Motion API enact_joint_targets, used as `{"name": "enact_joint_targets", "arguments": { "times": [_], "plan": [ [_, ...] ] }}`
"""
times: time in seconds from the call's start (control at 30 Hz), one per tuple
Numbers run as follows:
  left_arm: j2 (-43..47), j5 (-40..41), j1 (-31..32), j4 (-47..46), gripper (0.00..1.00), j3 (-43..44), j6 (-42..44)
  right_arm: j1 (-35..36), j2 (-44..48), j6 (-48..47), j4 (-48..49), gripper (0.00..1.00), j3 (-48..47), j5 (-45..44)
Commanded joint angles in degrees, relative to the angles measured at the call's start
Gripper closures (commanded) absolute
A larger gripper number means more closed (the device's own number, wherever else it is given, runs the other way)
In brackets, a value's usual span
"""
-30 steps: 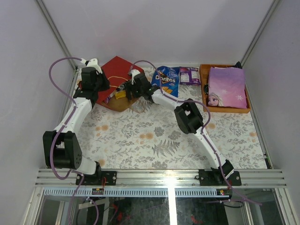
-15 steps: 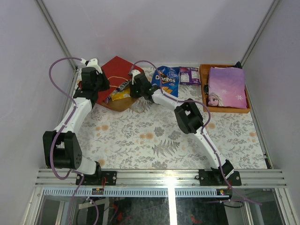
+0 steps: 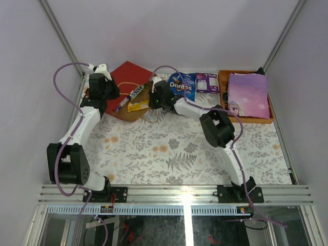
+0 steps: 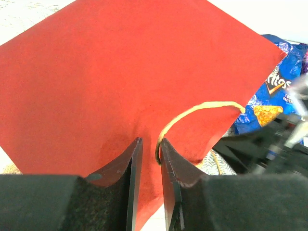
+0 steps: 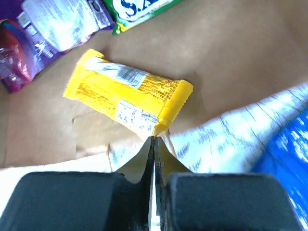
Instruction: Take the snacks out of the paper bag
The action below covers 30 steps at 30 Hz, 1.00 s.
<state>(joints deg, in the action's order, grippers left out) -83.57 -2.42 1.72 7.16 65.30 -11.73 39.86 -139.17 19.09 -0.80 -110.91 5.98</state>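
Observation:
The red paper bag lies on its side at the back left, its brown inside facing the table's middle. My left gripper is shut on the bag's tan cord handle. My right gripper is shut on the corner seam of a yellow packet at the bag's mouth. A purple packet and a yellow-green packet lie deeper inside. The blue Doritos bag and a purple pack lie outside on the cloth.
An orange tray at the back right holds a flat lilac princess-print item. A floral cloth covers the table. White walls with metal posts close in the back and both sides.
My right gripper has shut on the yellow packet's corner and drawn back to the right, dragging the packet toward the bag's mouth. The left gripper has kept its hold.

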Motion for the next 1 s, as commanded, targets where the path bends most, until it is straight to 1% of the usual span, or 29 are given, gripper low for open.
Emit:
{"name": "enact_joint_targets", "arguments": {
  "times": [0.0,0.13,0.3,0.4,0.53,0.63,0.7,0.73,0.77,0.8,0.83,0.9,0.93,0.97],
  "plan": [
    [0.82,1.29,-0.59,-1.19,0.79,-0.13,1.00,-1.08,17.83,1.94,10.82,1.00,11.02,-1.27],
    [0.22,1.30,-0.60,-1.27,0.79,0.18,0.93,-2.24,28.13,1.96,14.42,1.00,20.97,-1.68],
    [0.06,2.06,-0.62,-1.09,0.79,0.24,0.94,-7.43,39.65,5.53,18.96,1.00,31.69,0.44],
    [0.22,2.20,-0.64,-1.17,0.79,0.04,0.85,-11.63,45.63,6.24,19.94,1.00,35.69,-0.06],
    [0.17,2.32,-0.59,-2.04,0.80,0.02,0.37,-16.05,51.19,5.76,20.46,1.00,39.38,-4.72],
    [0.04,2.06,-0.64,-2.31,0.79,1.31,-0.11,-18.67,52.17,5.98,19.75,1.00,38.75,-7.98],
    [-0.52,1.83,-0.65,-1.83,0.79,3.01,-0.09,-19.84,50.67,6.00,17.23,1.00,35.26,-10.20],
    [-1.33,2.07,-0.58,-0.25,0.79,5.64,0.09,-20.16,49.49,6.09,15.01,1.00,32.39,-11.46],
    [-2.54,3.01,0.00,1.29,0.80,7.89,-0.14,-20.29,47.86,5.88,12.80,1.00,29.38,-12.52],
    [-2.90,7.38,0.97,0.46,0.80,8.31,-1.36,-20.30,46.08,5.58,10.09,1.00,26.23,-12.96],
    [-2.85,9.84,1.72,-2.10,0.80,7.81,-2.50,-20.30,44.51,5.38,7.13,0.98,22.92,-12.77],
    [-2.88,4.47,2.01,-4.23,0.80,8.30,-4.17,-20.27,40.84,4.29,1.65,0.71,18.20,-11.40],
    [-2.82,3.30,1.98,-3.90,0.80,8.66,-5.13,-20.30,40.05,4.81,-1.28,0.61,16.88,-10.77],
    [-2.29,3.15,2.05,-3.91,0.80,8.11,-6.66,-20.31,40.39,5.51,-3.68,0.53,16.61,-10.03]
  ]
}}
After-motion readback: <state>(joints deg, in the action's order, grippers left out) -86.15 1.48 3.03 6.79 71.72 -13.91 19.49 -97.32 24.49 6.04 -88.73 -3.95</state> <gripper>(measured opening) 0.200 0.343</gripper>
